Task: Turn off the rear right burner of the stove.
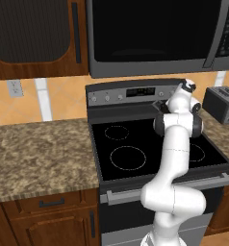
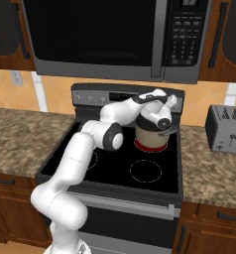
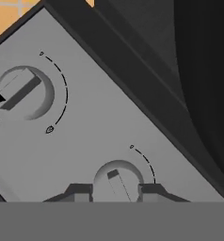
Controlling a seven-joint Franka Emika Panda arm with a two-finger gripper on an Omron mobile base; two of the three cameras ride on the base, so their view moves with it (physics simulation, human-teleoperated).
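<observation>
Straddling a small knob (image 3: 117, 181) on the silver back panel (image 3: 85, 136) in the hand view: two dark fingertips (image 3: 78, 192), jaws closed on it, one tip on each side, pinching. Judged step: gripping the knob; next, rotating it to off. Lying beside it, a second knob (image 3: 23, 92) with its dashed arc. Showing from the right base view alone: a pot (image 2: 150, 133) sitting on the red-glowing rear right burner (image 2: 150, 146) of the stove (image 2: 115, 171), gripper (image 2: 170, 101) reaching the panel's right end. Hiding that burner in the left base view: the arm.
</observation>
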